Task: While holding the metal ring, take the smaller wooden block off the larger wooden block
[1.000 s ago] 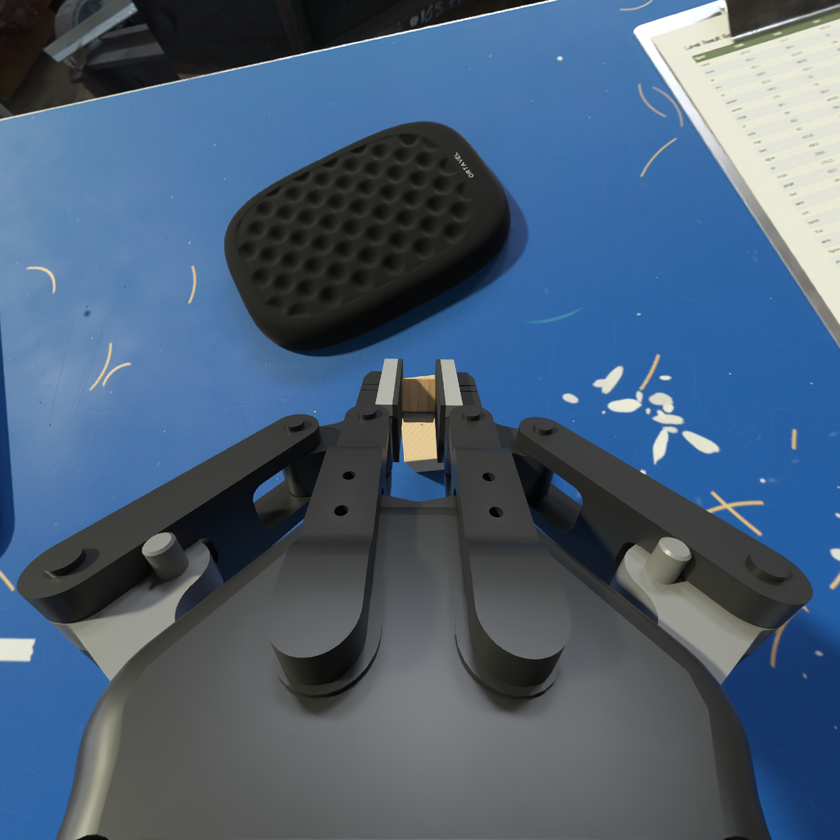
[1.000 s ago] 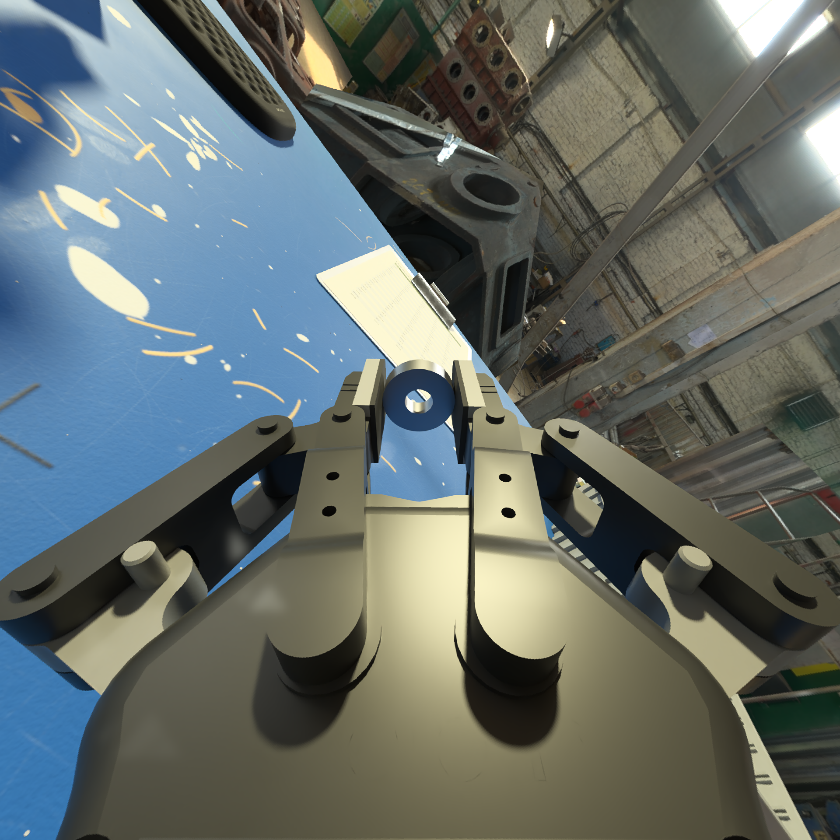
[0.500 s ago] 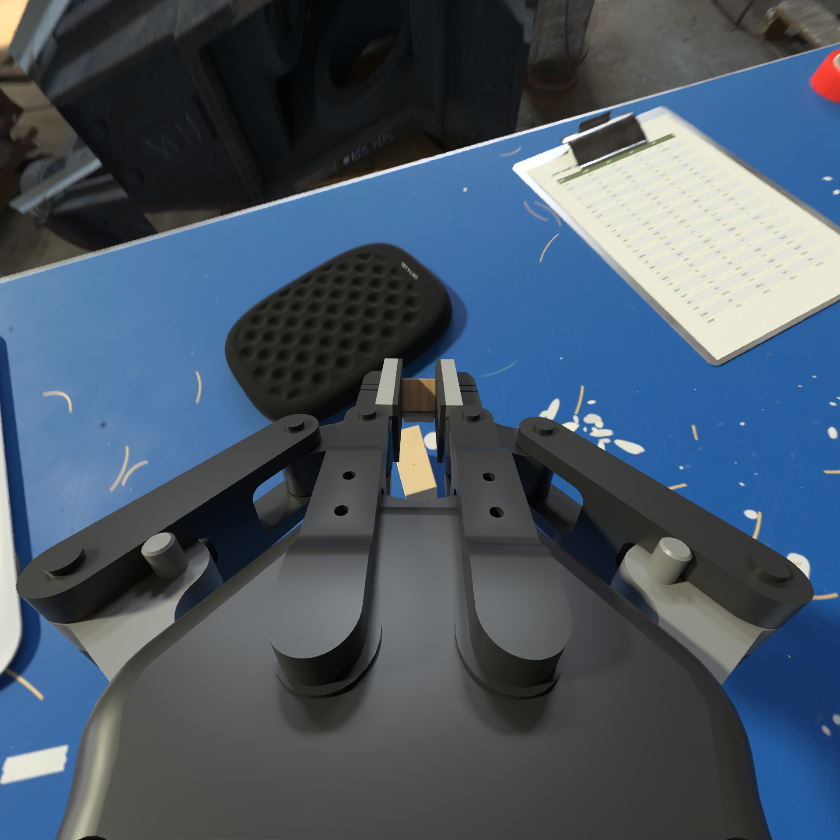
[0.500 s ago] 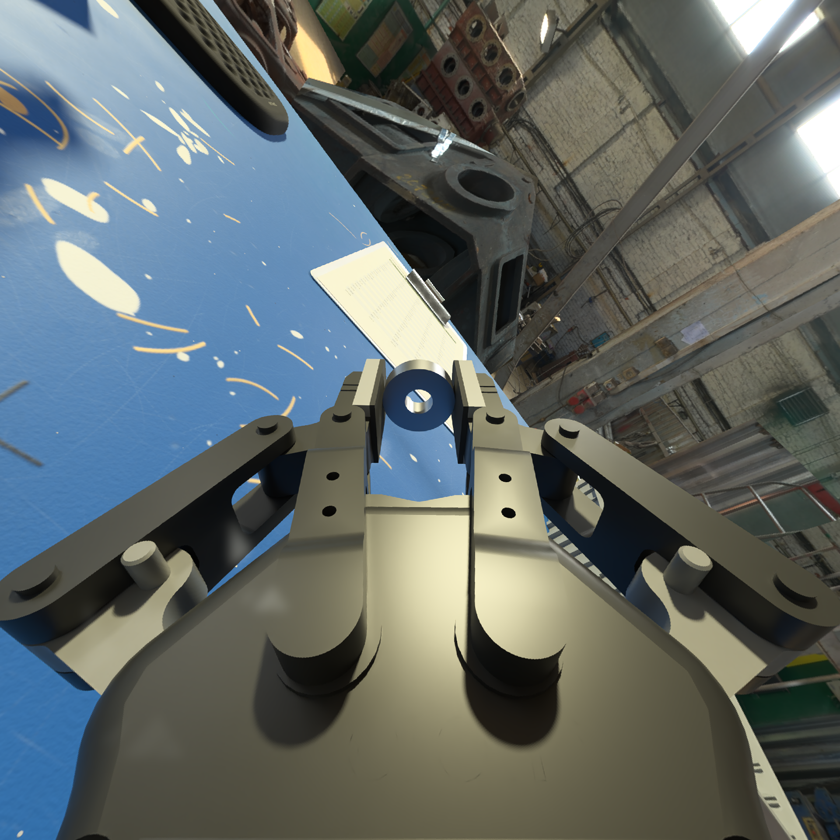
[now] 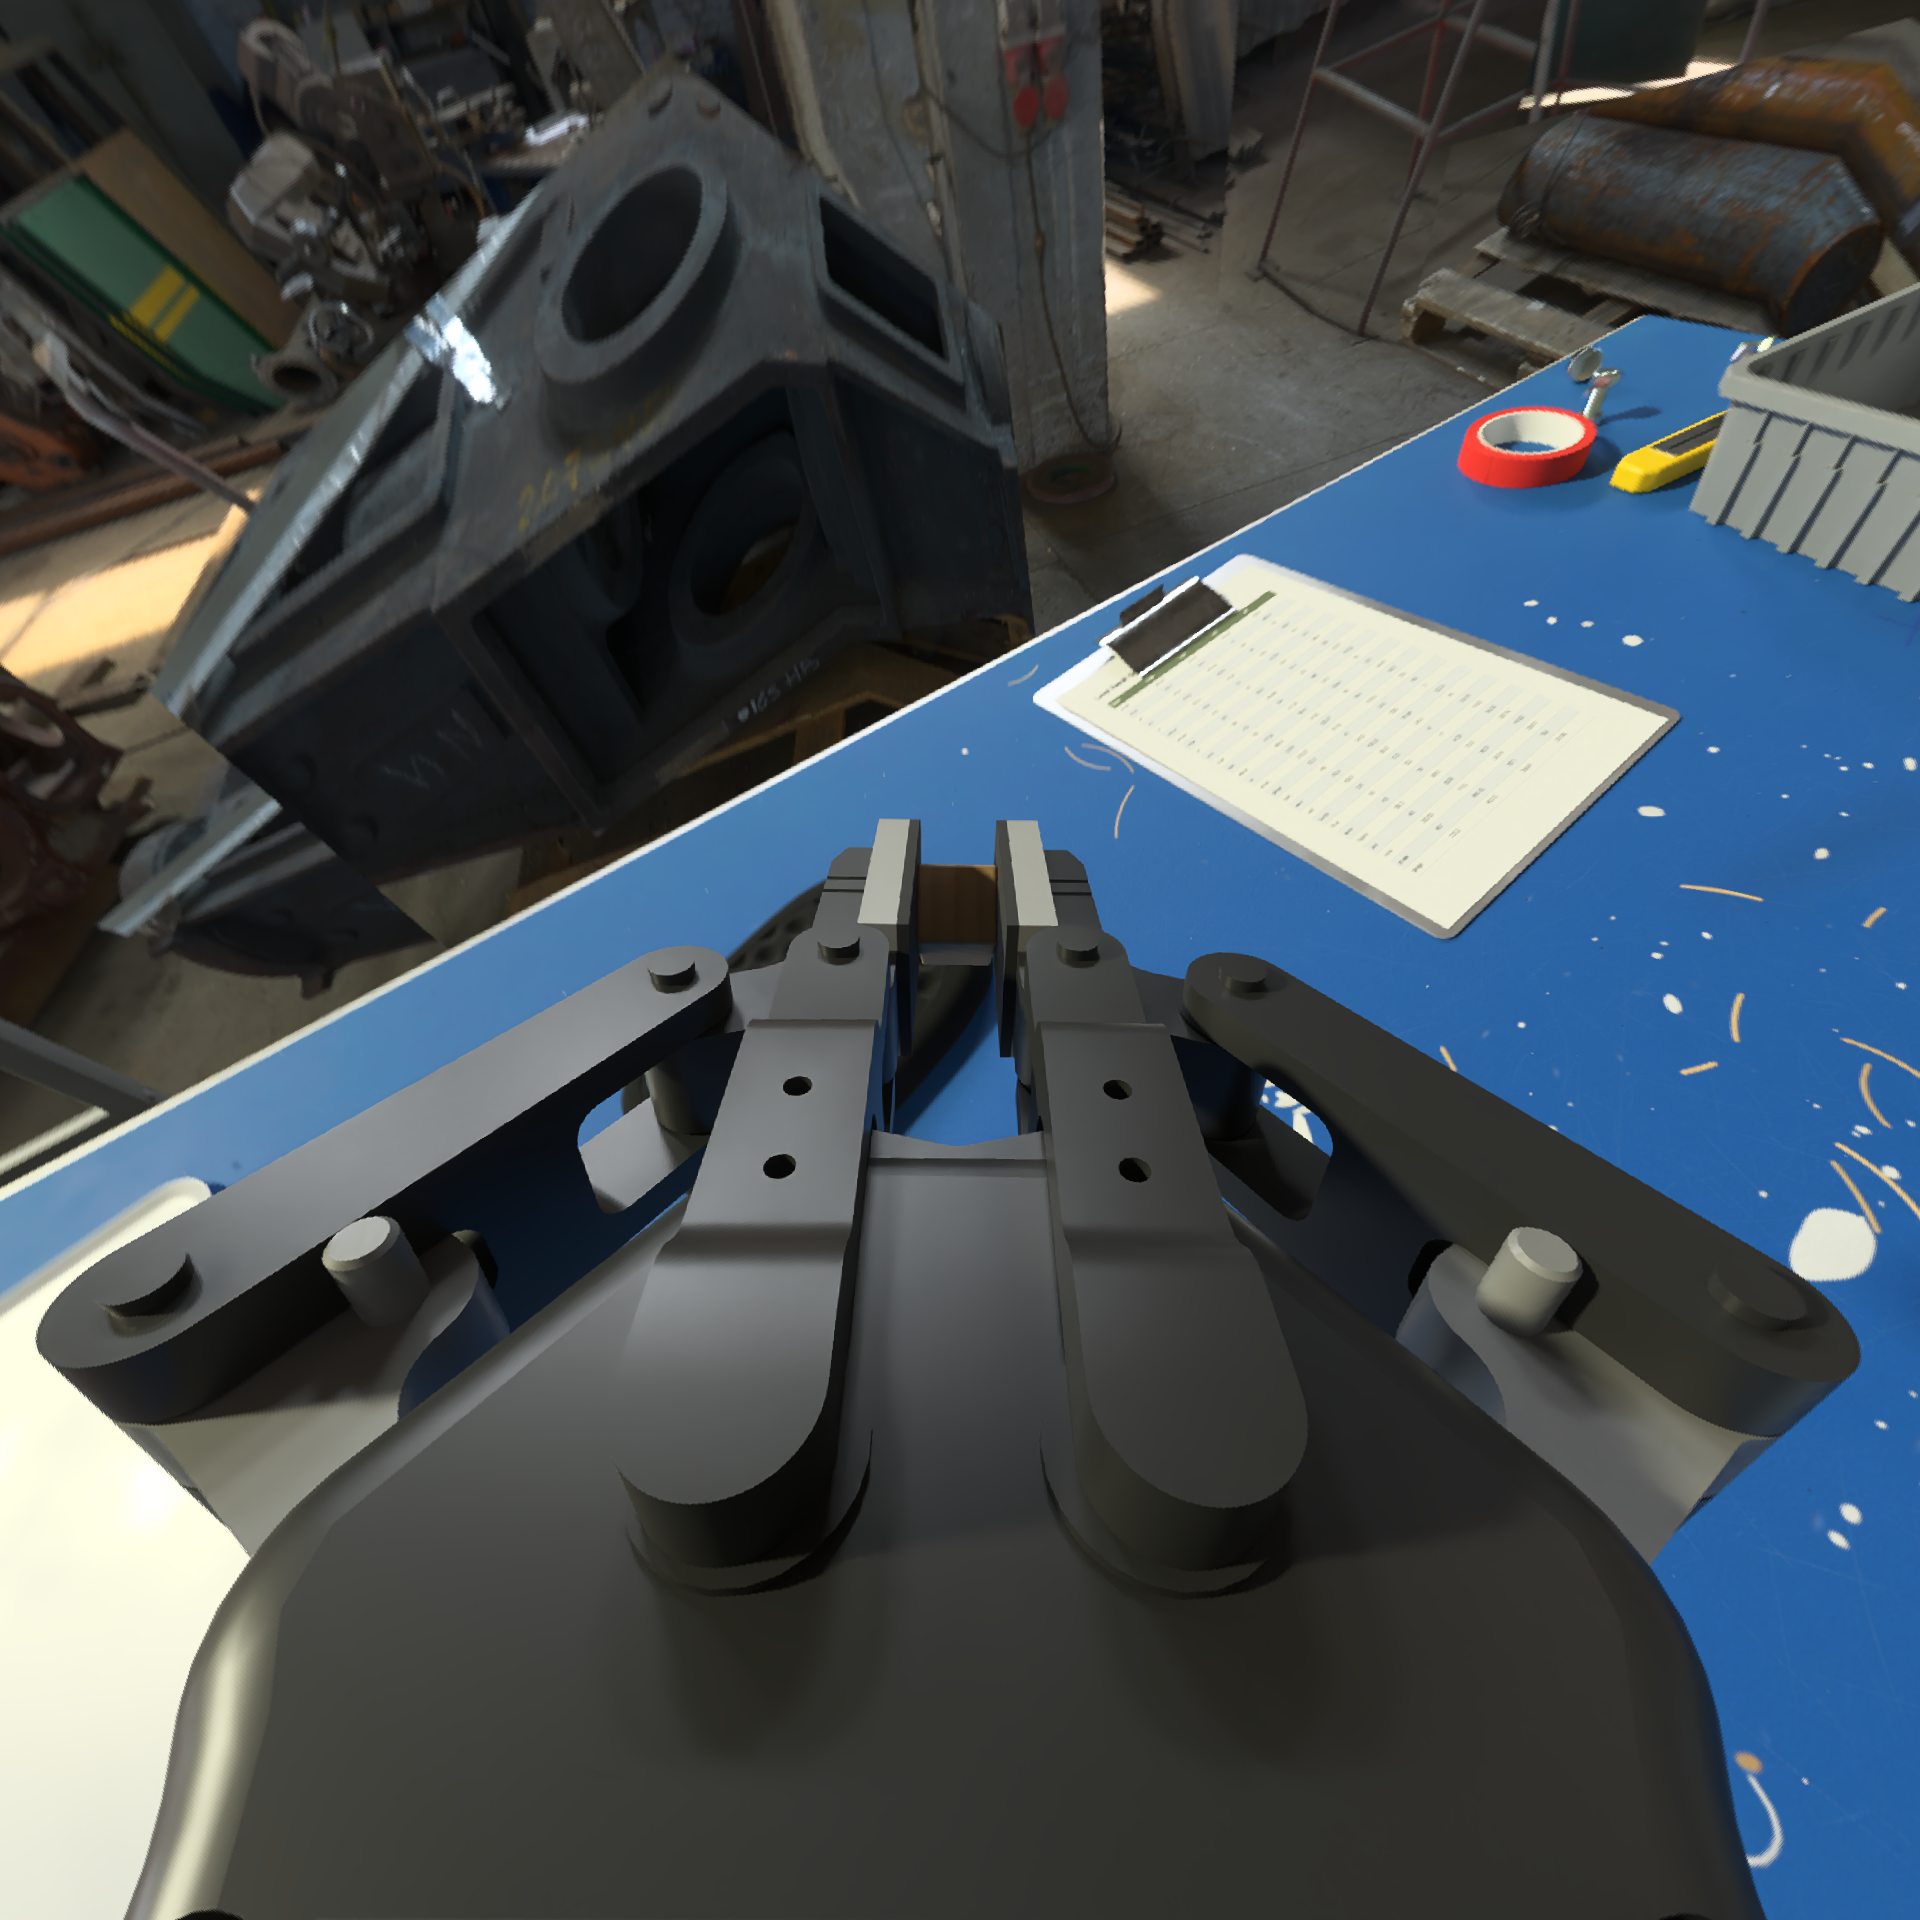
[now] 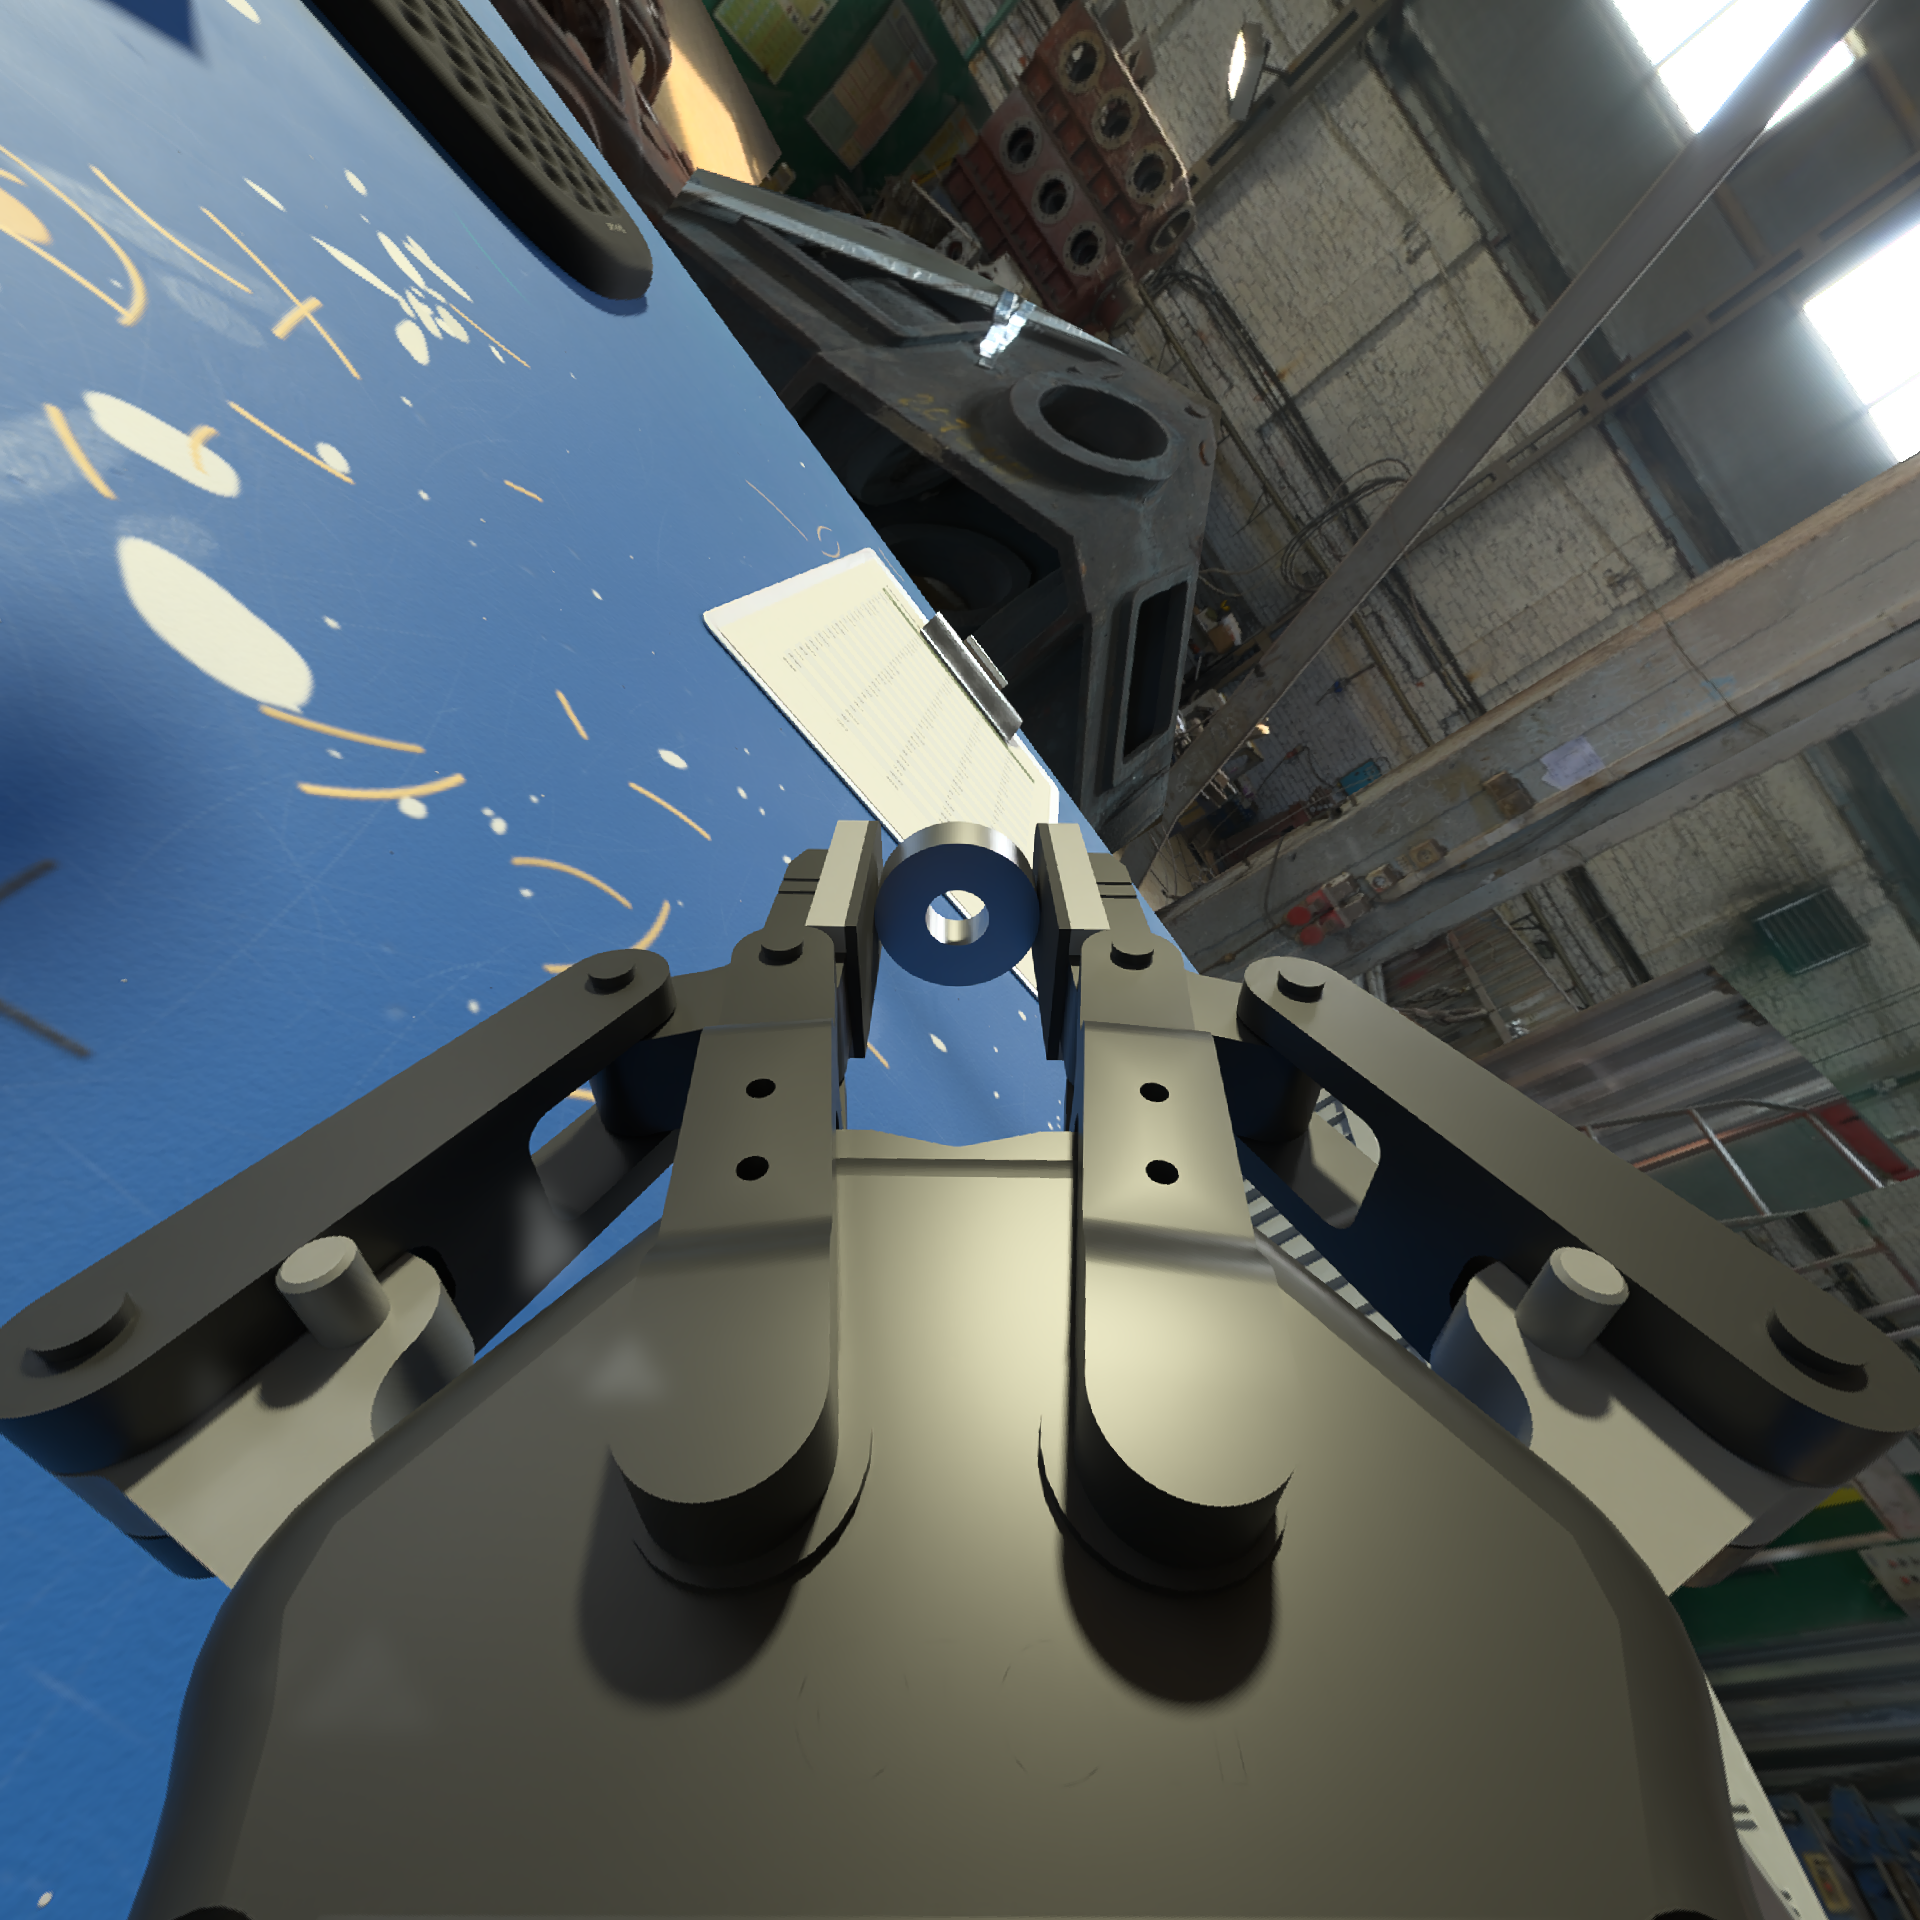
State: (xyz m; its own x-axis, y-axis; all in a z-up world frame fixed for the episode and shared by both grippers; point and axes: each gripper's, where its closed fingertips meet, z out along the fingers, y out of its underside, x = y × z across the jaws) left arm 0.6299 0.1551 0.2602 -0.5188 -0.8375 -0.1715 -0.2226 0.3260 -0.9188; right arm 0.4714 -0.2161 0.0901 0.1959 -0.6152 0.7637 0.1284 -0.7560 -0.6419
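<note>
In the left wrist view my left gripper is shut on the smaller wooden block, held between its pads well above the blue table. The larger wooden block is hidden from this view. In the right wrist view my right gripper is shut on the metal ring, which faces the camera with its hole showing, raised above the table.
A clipboard with a paper sheet lies on the table ahead right; it also shows in the right wrist view. A red tape roll, a yellow knife and a grey bin stand far right. A black perforated pad lies by the table edge. A white tray lies at left.
My left gripper has risen and tilted up with the smaller block; the larger block below it has dropped out of view. The right gripper has hardly moved and still holds the ring.
</note>
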